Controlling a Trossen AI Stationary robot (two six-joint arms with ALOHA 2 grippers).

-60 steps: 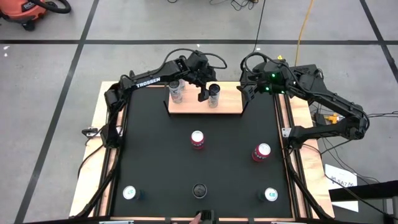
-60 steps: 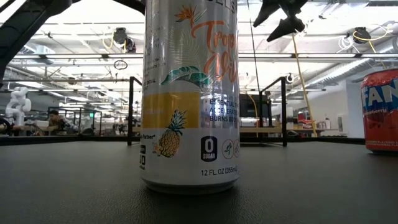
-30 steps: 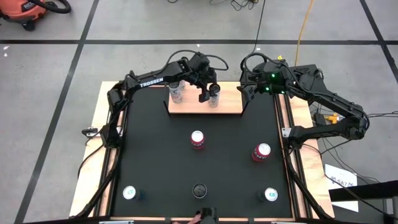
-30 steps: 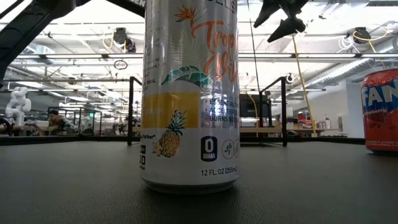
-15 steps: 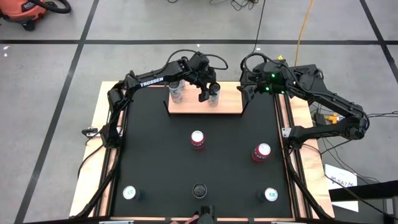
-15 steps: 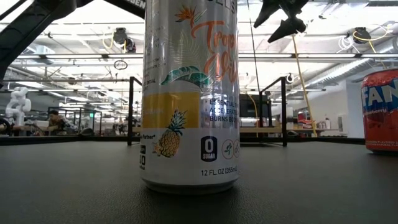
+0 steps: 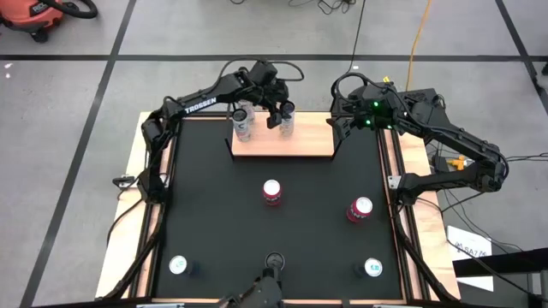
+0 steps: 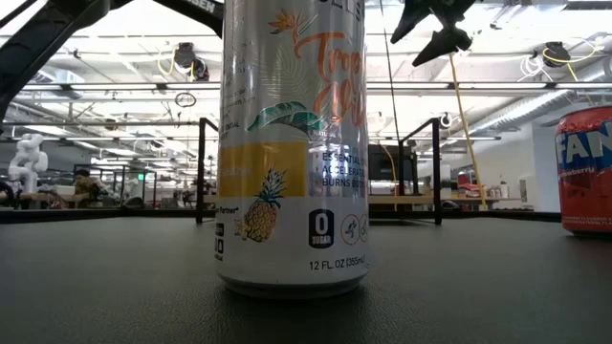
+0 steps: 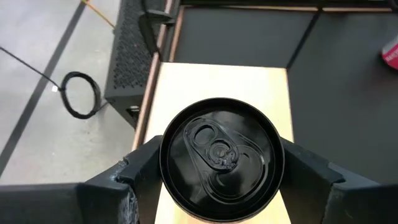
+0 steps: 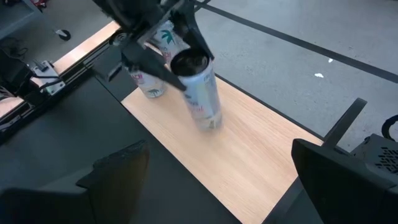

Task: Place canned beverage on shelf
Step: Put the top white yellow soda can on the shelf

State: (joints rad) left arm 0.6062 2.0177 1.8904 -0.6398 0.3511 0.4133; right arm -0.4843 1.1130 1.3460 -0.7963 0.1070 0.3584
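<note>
The shelf, a light-wood board with black uprights, stands at the table's far edge. My left gripper is over the shelf's middle, shut on a pale can with a black top. In the right wrist view this can is upright. Another can stands on its base on the shelf's left part. My right gripper is open and empty beside the shelf's right end. My left gripper pinches the can's wall just below the top rim between its two fingers, one on each side. The fingers come from above, slanting down. The can is upright; whether its base touches the shelf board or hangs just above it, I cannot tell.
Two red cans stand mid-table. Three more cans stand along the near edge; the middle one fills the low view. A dark shape reaches in at the near edge.
My left gripper has gone toward the table's far edge and a little to the left, still shut on the black-topped can, which has moved with it along the shelf. A dark shape has come further in at the near edge.
</note>
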